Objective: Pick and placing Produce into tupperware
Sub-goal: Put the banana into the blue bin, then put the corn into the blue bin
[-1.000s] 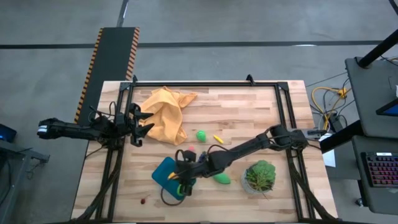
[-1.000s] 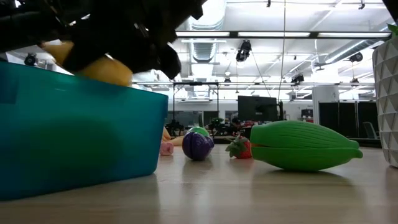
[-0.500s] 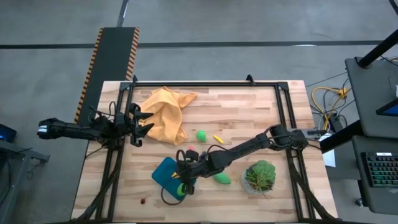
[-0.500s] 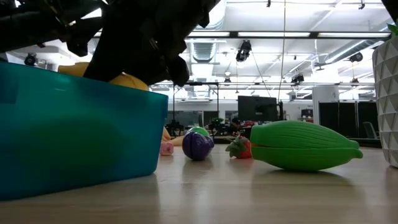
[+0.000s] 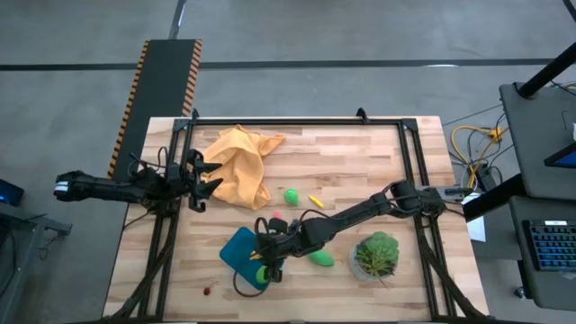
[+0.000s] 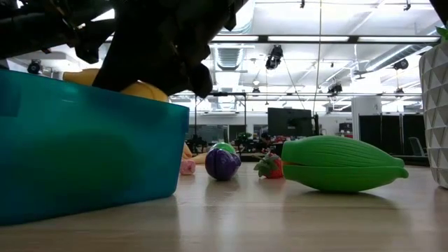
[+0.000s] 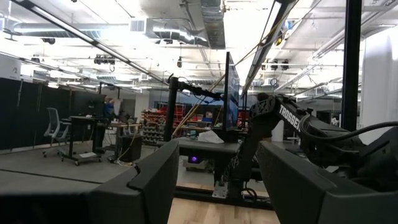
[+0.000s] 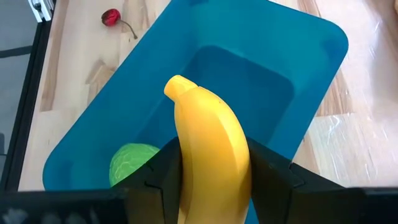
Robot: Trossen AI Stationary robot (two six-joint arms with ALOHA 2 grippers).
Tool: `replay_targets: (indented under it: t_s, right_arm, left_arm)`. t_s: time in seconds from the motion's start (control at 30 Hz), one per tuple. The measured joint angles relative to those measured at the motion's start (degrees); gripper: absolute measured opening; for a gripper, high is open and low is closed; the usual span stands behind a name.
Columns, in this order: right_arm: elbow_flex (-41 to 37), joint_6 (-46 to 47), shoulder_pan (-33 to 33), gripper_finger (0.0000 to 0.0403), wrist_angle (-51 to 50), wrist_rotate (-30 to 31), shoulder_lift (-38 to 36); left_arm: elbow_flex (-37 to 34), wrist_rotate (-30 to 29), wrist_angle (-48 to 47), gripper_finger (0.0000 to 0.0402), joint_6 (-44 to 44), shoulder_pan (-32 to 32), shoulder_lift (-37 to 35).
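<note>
- While the right gripper [image 8: 211,171] is being held over the teal tupperware [image 5: 239,249], a yellow banana [image 8: 208,158] is being clenched between its jaws, its tip pointing over the container's hollow.
- A green round piece [image 8: 132,164] is being kept inside the tupperware, partly hidden behind the gripper.
- Low down, the banana [image 6: 143,90] is being mostly blocked by the dark arm above the container wall [image 6: 84,150].
- A green oval [image 6: 339,163], a purple eggplant [image 6: 222,164] and a red piece [image 6: 271,166] are lying on the surface beyond.
- The left gripper [image 5: 202,180] is being parked at the surface's left edge beside the orange cloth [image 5: 238,162], jaws spread.
</note>
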Motion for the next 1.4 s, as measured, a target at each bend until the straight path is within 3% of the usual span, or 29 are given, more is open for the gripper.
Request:
replay_targets:
  t_s: [0.43, 0.73, 1.2, 1.4]
  right_arm:
    - [0.0, 0.1, 0.0, 0.0184, -1.7, -0.2, 0.0]
    - [0.0, 0.1, 0.0, 0.0179, -1.5, 0.0, 0.0]
    - [0.0, -6.8, -1.9, 0.0180, 15.7, 0.5, -0.7]
    - [0.1, -10.8, -2.4, 0.0180, 15.1, 0.5, -4.8]
  left_arm:
    - [0.0, 0.0, 0.0, 0.0206, 0.0, 0.0, 0.0]
    - [0.0, 0.0, 0.0, 0.0206, 0.0, 0.0, 0.0]
    - [0.0, 0.0, 0.0, 0.0206, 0.0, 0.0, 0.0]
    - [0.0, 0.0, 0.0, 0.0206, 0.0, 0.0, 0.0]
